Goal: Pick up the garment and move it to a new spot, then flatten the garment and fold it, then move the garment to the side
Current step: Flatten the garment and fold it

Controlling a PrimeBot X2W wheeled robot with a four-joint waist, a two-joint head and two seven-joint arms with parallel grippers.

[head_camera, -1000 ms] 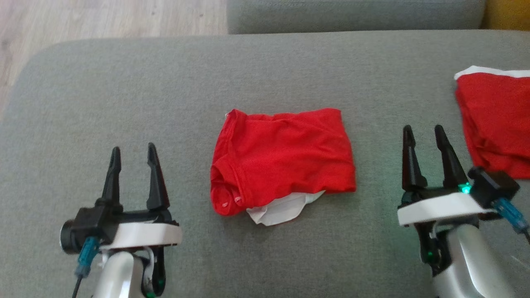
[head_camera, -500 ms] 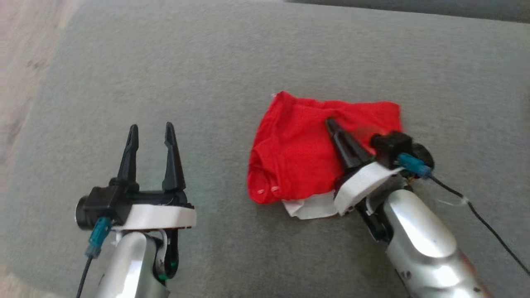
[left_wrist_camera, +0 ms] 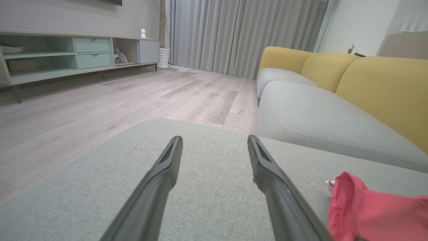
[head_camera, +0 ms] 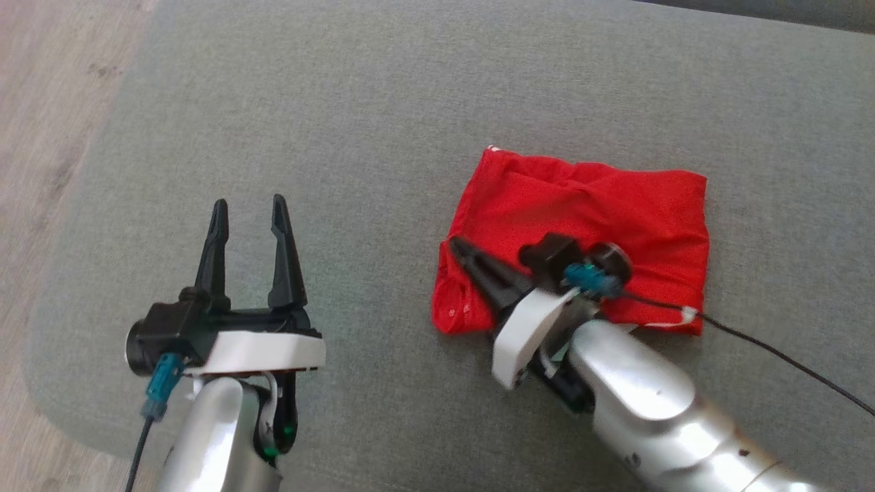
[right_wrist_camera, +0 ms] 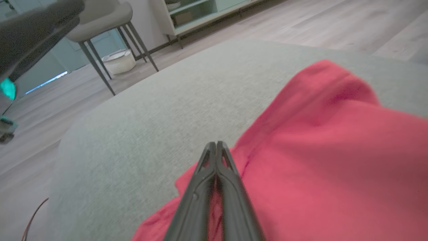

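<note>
The red garment (head_camera: 601,205) lies folded on the gray sofa cushion (head_camera: 383,102). The right end effector (head_camera: 456,244) sits at its near left edge, fingers pressed together; whether they have caught any cloth is hard to tell. The left end effector (head_camera: 247,208) hovers spread over bare cushion, apart from the garment.

One garment (head_camera: 595,205), two end effectors (head_camera: 249,203) (head_camera: 456,244)

grey cushion (head_camera: 410,102) | wood floor (left_wrist_camera: 100,100) | yellow sofa (left_wrist_camera: 378,87) | grey curtains (left_wrist_camera: 234,33) | teal sideboard (left_wrist_camera: 67,53)
</note>
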